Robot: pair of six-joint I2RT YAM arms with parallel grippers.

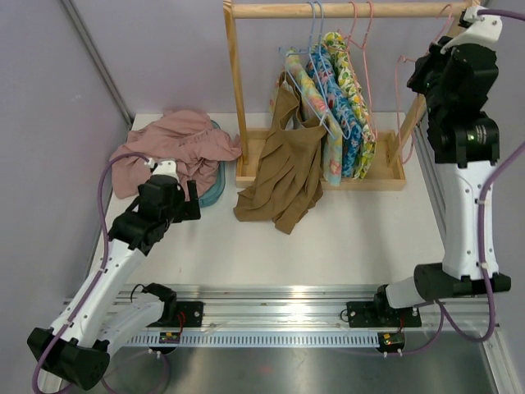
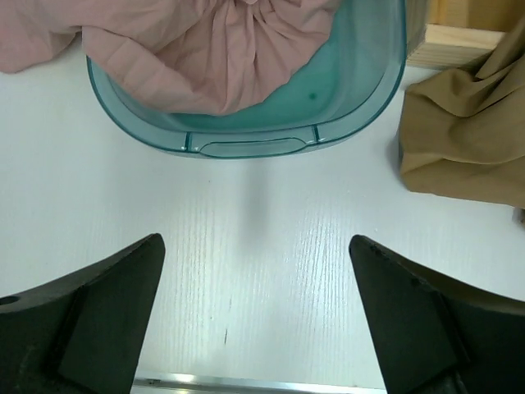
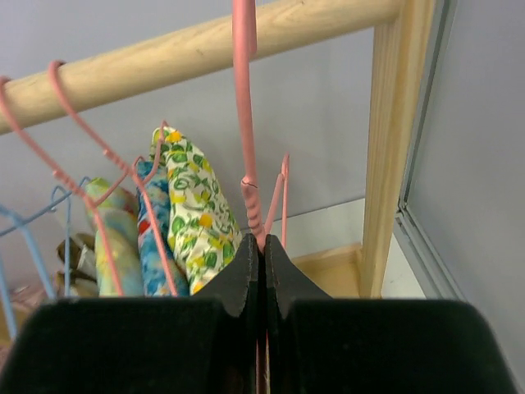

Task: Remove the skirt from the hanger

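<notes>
A crumpled dusty-pink fabric skirt is lying heaped in a translucent teal plastic tub at the back left of the white table, spilling over the rim. The left gripper is hovering just in front of the tub, fingers spread wide, gripping nothing. The right gripper is pinching a bare thin pink wire hanger in front of the wooden rack's rail. Floral garments are hanging there, and a brown garment is drooping onto the table.
</notes>
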